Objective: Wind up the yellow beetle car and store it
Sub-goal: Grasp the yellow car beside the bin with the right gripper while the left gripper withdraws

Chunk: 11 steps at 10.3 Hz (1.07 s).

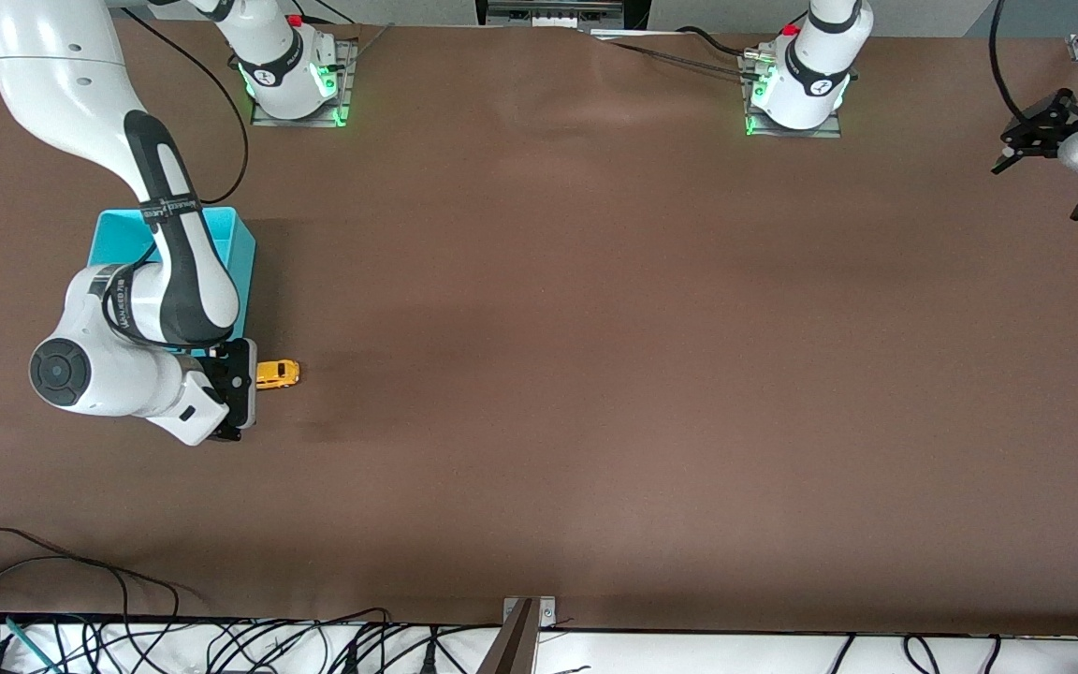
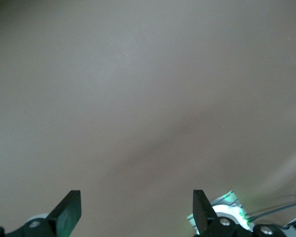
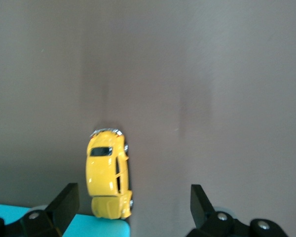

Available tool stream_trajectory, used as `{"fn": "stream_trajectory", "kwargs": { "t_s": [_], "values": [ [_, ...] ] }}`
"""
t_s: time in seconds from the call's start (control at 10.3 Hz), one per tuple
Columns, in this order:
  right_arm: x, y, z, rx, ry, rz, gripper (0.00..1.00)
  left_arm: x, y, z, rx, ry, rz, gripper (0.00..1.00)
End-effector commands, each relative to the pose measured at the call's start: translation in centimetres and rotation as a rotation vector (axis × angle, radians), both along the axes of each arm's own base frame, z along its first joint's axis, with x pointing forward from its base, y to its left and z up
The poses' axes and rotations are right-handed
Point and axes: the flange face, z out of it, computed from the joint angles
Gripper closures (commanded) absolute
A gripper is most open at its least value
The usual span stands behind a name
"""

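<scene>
The yellow beetle car (image 1: 277,373) is tiny, with dark windows. It stands on the brown table just off the corner of the turquoise bin (image 1: 230,245) that is nearer to the front camera. My right gripper (image 1: 241,386) hangs over the table right beside the car, open and empty. In the right wrist view the car (image 3: 108,173) lies between the open fingers, closer to one fingertip (image 3: 66,197), its tail by the bin's corner (image 3: 64,226). My left gripper (image 1: 1042,131) is moving, open and empty at the left arm's end of the table; in its wrist view the open gripper (image 2: 136,207) is over bare table.
The right arm's forearm covers much of the bin. The arm bases (image 1: 296,80) (image 1: 796,89) stand along the table's edge farthest from the front camera. Cables (image 1: 80,599) and a bracket (image 1: 528,618) lie along the edge nearest it.
</scene>
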Motion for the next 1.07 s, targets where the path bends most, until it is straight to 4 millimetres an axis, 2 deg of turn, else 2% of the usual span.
{"fn": "stream_trajectory", "kwargs": {
  "t_s": [0.0, 0.19, 0.29, 0.39, 0.58, 0.68, 0.78, 0.97],
  "values": [
    [-1.8, -0.6, 0.1, 0.025, -0.028, 0.01, 0.0, 0.2, -1.8, 0.7, 0.029, 0.009, 0.153, 0.0],
    [-2.9, -0.8, -1.1, 0.021, -0.043, 0.005, 0.0, 0.2, -3.5, 0.6, 0.052, 0.006, 0.296, 0.0],
    [-3.4, -0.4, -1.6, 0.021, -0.058, 0.007, 0.0, 0.3, -3.8, 0.7, 0.051, 0.001, 0.298, 0.0],
    [-4.0, 0.3, -2.1, 0.027, -0.072, 0.014, 0.0, 0.4, -3.7, 0.8, 0.039, -0.009, 0.302, 0.0],
    [-5.4, 0.5, -2.8, 0.024, -0.099, 0.011, 0.0, 1.3, -3.7, 0.4, 0.008, -0.063, 0.308, 0.0],
    [-5.8, 0.5, -3.4, 0.023, -0.111, 0.006, 0.0, 1.1, -3.9, 0.1, 0.011, -0.059, 0.309, 0.0],
    [-6.0, 0.4, -3.5, 0.021, -0.12, 0.005, 0.13, 1.1, -4.0, 0.0, 0.007, -0.064, 0.343, 0.0],
    [-6.0, 0.2, -3.3, 0.02, -0.124, 0.004, 0.3, 0.4, -4.4, -0.4, -0.014, -0.072, 0.505, 0.0]
  ]
}}
